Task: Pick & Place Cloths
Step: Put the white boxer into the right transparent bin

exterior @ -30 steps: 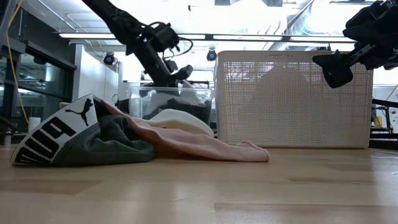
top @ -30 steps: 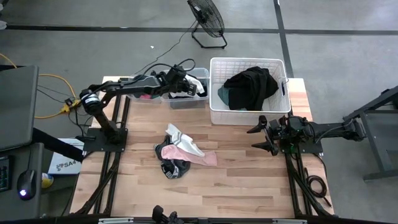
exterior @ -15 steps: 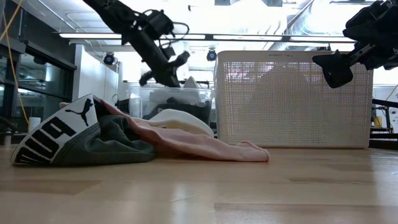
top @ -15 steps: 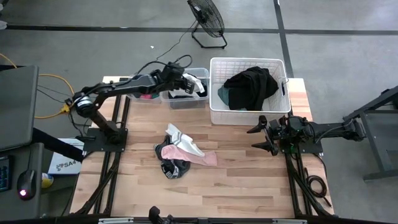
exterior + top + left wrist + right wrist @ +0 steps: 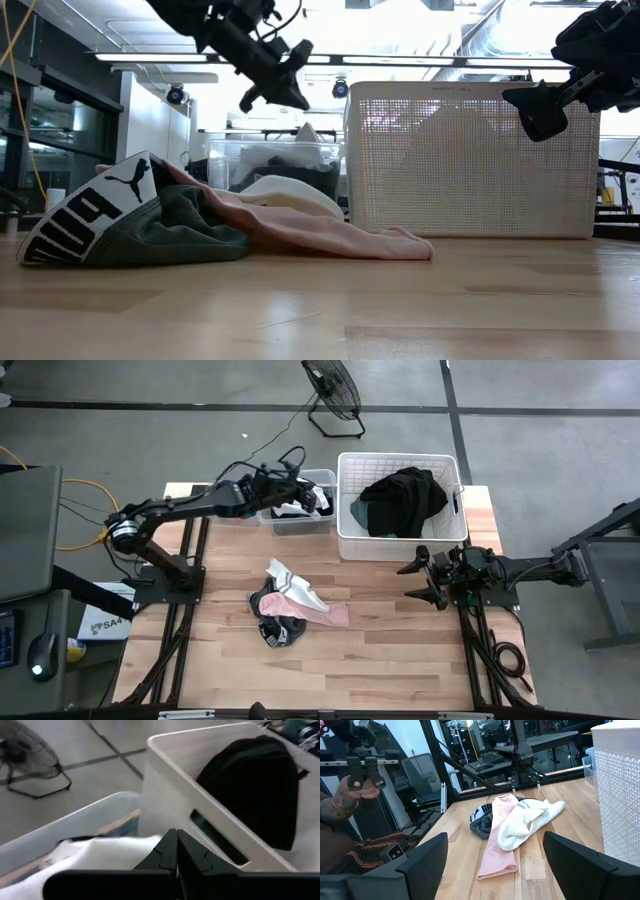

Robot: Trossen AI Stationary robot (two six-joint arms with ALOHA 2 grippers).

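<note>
Wooden slats make up the table (image 5: 400, 650). From above, dark and teal cloths (image 5: 402, 500) already fill the white slatted plastic basket (image 5: 345, 540), more sit in the clear plastic bin (image 5: 300, 523), and a pink, white and grey pile (image 5: 292, 606) lies mid-table. Left hand (image 5: 300, 488) hovers over the bin, pinched shut, apparently empty; right hand (image 5: 420, 578) waits, spread wide.

At table level, the pile (image 5: 200, 220) lies untouched, so much sorting seems left.
</note>
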